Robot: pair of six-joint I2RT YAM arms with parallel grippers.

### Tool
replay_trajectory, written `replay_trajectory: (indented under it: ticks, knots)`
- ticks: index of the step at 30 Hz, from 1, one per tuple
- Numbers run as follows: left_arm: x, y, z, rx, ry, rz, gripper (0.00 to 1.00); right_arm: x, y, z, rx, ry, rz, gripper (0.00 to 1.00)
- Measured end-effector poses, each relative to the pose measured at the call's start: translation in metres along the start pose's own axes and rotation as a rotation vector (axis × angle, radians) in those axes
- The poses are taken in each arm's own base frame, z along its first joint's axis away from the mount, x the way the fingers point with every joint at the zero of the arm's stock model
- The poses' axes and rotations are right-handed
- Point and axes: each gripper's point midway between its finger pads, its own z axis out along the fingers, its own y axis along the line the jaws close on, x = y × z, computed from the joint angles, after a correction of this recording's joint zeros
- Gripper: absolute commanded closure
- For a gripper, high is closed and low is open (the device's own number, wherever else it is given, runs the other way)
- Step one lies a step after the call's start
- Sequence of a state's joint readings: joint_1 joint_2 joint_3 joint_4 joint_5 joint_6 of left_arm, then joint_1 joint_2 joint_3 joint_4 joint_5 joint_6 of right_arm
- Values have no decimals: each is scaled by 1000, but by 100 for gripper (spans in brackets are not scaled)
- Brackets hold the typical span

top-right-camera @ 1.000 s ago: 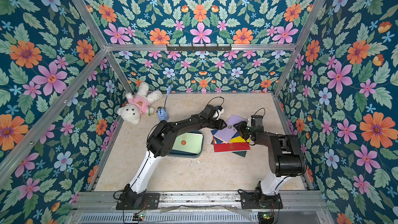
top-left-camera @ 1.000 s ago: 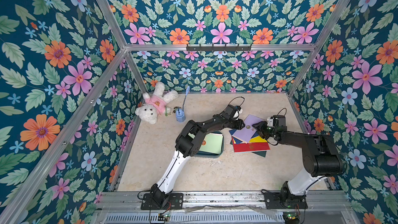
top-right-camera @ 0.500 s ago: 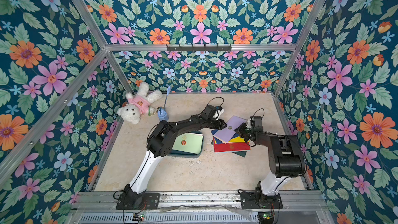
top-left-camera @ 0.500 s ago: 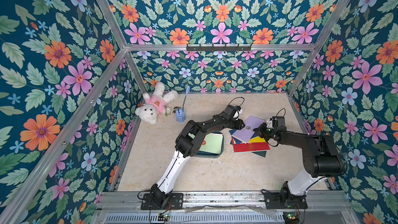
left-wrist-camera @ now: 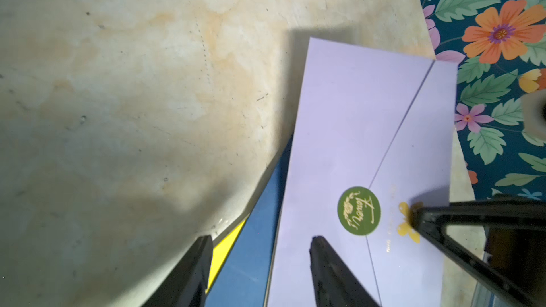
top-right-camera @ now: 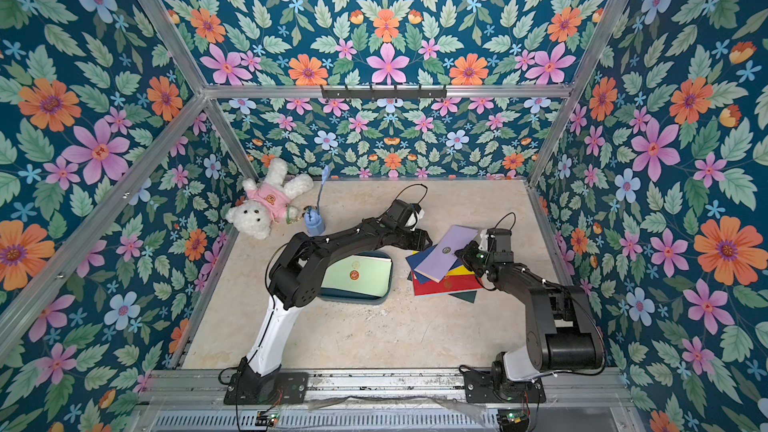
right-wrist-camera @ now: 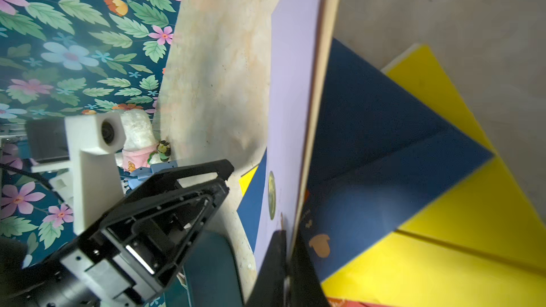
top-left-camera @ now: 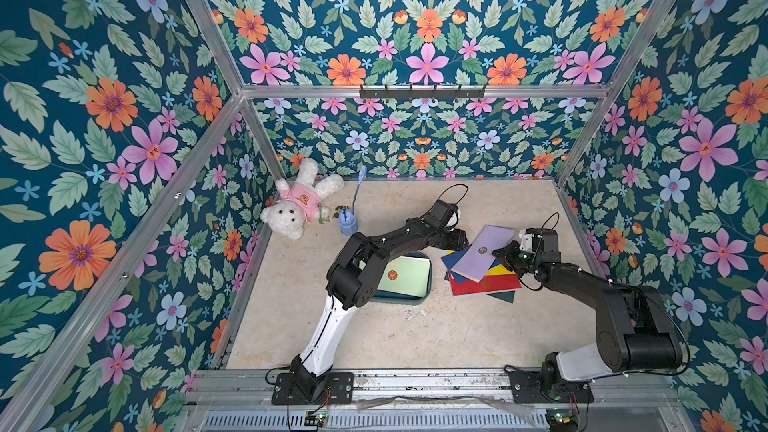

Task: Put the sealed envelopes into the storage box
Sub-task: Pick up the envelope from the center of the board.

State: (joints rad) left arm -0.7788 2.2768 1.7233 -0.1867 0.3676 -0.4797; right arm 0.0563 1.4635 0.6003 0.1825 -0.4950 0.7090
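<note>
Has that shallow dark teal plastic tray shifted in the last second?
No. The dark teal tray sits just where it was, measured against the small light-blue cup in a top view.

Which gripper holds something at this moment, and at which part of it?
The right gripper pinches the lilac envelope at the middle of one long edge, beside the round seal. The left gripper is open just short of the opposite edge, gripping nothing.

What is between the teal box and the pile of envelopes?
Nothing. Only a narrow strip of bare table separates the storage box from the envelope pile, as both top views show.
</note>
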Motion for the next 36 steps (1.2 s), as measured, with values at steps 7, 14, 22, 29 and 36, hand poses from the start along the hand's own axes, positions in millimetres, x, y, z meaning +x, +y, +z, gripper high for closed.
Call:
replay_trajectory:
  ticks: [7,14,22,29,36]
  knots:
    - [14,2,13,-27,37,-22,44,6,-15,-18,74,-48,-25,55]
    - [13,-3,22,-33,47,-16,43,20,-32,-22,108,-39,-19,55]
    - [10,-5,26,-27,38,0,44,24,-26,-21,69,-19,-9,57]
    - [13,0,21,-58,49,25,49,30,-23,-17,21,-4,19,60]
    - [16,5,15,-85,78,61,50,32,-24,-4,7,8,43,60]
